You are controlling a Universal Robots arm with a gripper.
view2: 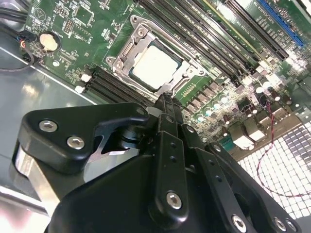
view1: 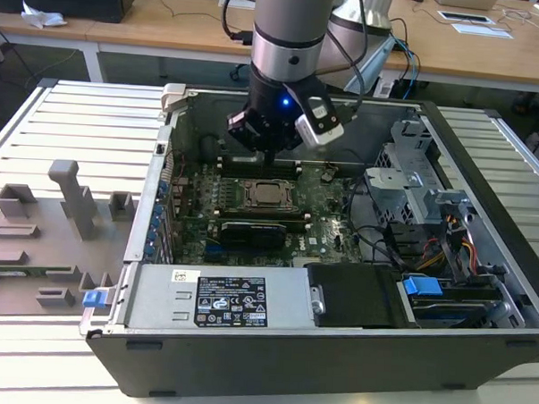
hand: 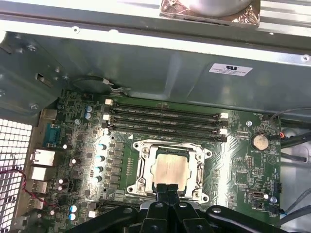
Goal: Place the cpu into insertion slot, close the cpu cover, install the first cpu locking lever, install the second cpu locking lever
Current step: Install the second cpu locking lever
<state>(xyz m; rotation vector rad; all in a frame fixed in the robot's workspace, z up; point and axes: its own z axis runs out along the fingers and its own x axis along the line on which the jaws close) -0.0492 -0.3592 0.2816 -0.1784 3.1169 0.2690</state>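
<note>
open computer case on slatted table, clenched claw tips together in the air above cpu cover, cpu seated

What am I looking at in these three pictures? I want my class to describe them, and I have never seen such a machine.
This is a single robot arm reaching down into an opened computer case. The exterior view is from a camera standing off the arm. Both wrist views come from cameras riding on the arm, looking past its black end effector at the green motherboard. On that board the cpu, a pale square chip, already sits in the insertion slot, with the cpu cover, a silver frame, lying closed around it. The end effector's fingers are pressed together and hold nothing; their tip is in the air above the slot. The long black memory slots lie beside the slot.
</note>
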